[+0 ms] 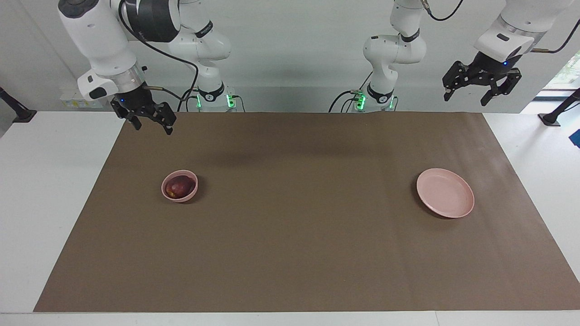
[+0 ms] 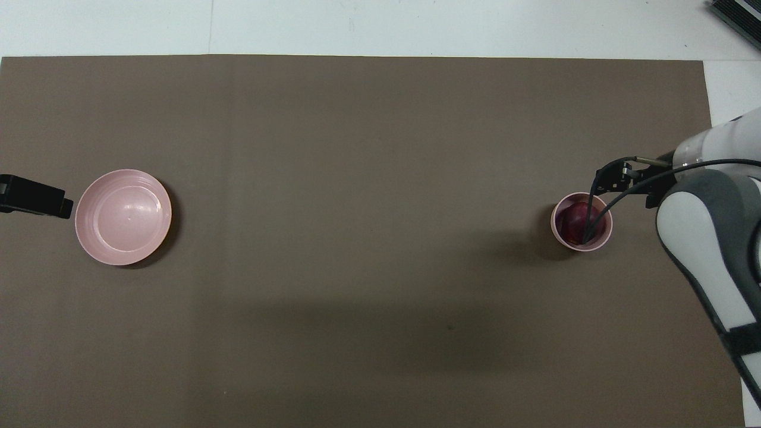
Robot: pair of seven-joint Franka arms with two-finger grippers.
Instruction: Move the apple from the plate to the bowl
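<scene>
The dark red apple (image 1: 179, 187) lies inside the small deep pink bowl (image 1: 190, 194) toward the right arm's end of the table; it also shows in the overhead view (image 2: 572, 221) inside the bowl (image 2: 559, 235). The wide pink plate (image 1: 445, 199) sits bare toward the left arm's end, and in the overhead view (image 2: 123, 216) too. My right gripper (image 1: 152, 124) is open and empty, raised high over the mat's edge near the robots. My left gripper (image 1: 479, 93) is open and empty, raised high above the table's left-arm end.
A brown mat (image 1: 299, 226) covers most of the white table (image 1: 41, 190). A black cable from the right arm crosses over the bowl in the overhead view (image 2: 594, 208).
</scene>
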